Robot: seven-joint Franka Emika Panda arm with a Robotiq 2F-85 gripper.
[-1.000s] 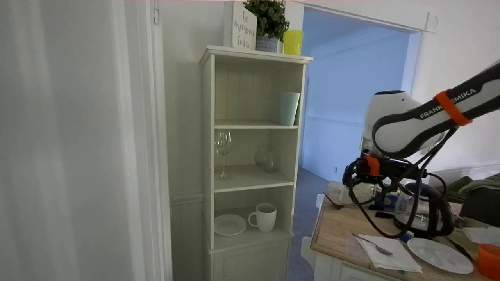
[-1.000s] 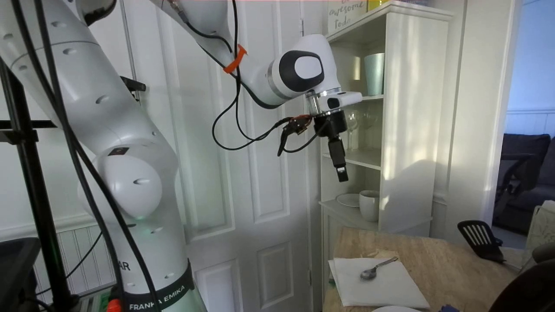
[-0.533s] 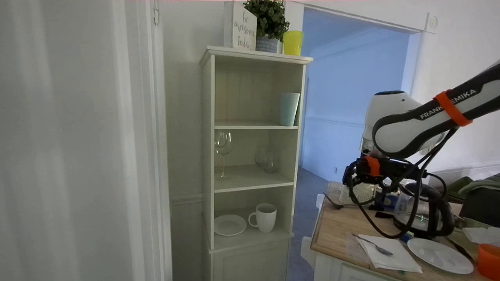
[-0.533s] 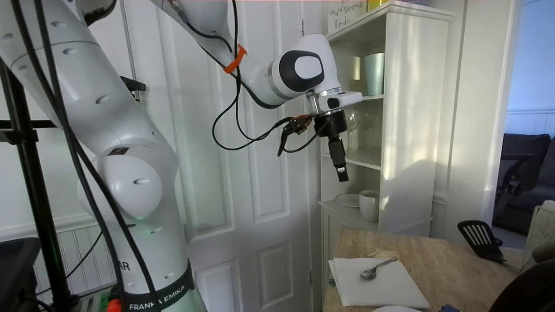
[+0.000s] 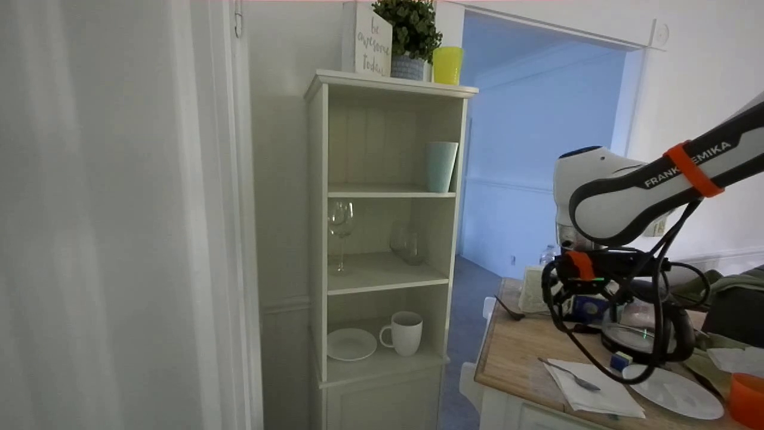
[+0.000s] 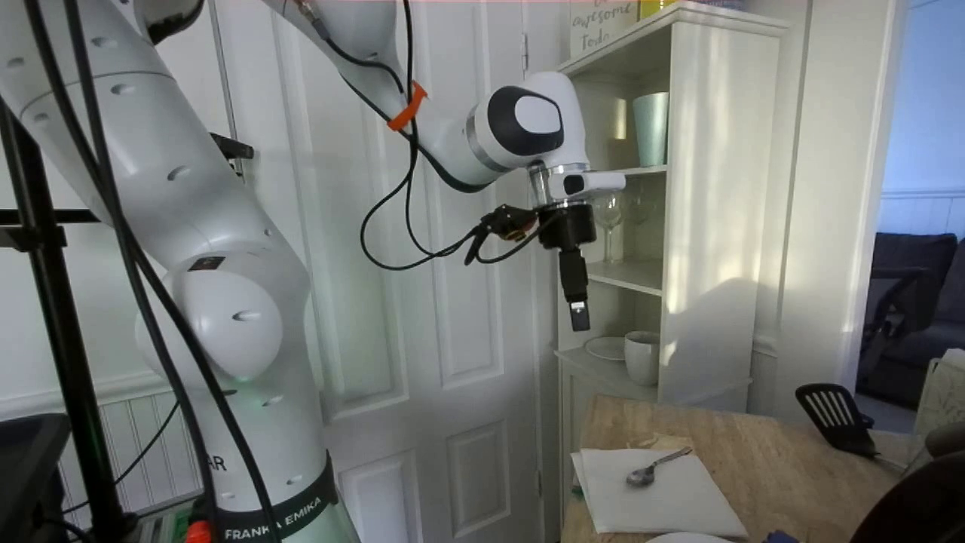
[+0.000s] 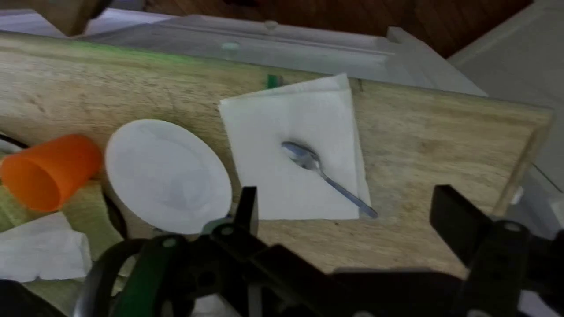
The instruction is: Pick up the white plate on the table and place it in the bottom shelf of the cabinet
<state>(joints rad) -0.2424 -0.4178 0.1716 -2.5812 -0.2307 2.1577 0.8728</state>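
Note:
The white plate (image 7: 169,176) lies flat on the wooden table (image 7: 440,145), left of my gripper's fingers in the wrist view. It also shows in an exterior view (image 5: 686,394), and only its rim edge shows in an exterior view (image 6: 687,538). My gripper (image 7: 346,193) is open and empty, well above the table, pointing down; it also shows in an exterior view (image 6: 579,317). The cream-white cabinet (image 5: 391,82) stands beyond the table. Its bottom shelf (image 5: 382,371) holds a similar white plate (image 5: 351,344) at left and a white mug (image 5: 407,333) at right.
A paper sheet (image 7: 264,193) with a spoon (image 7: 335,185) lies beside the plate. An orange cup (image 7: 75,163) lies close to the plate's other side. A glass kettle (image 5: 644,328), a small blue box (image 5: 621,361) and a black spatula (image 6: 833,418) are on the table.
My gripper has moved lower and back toward the robot's base, and it has tilted to hang more vertically. The plate on the table and the shelf items have not moved.

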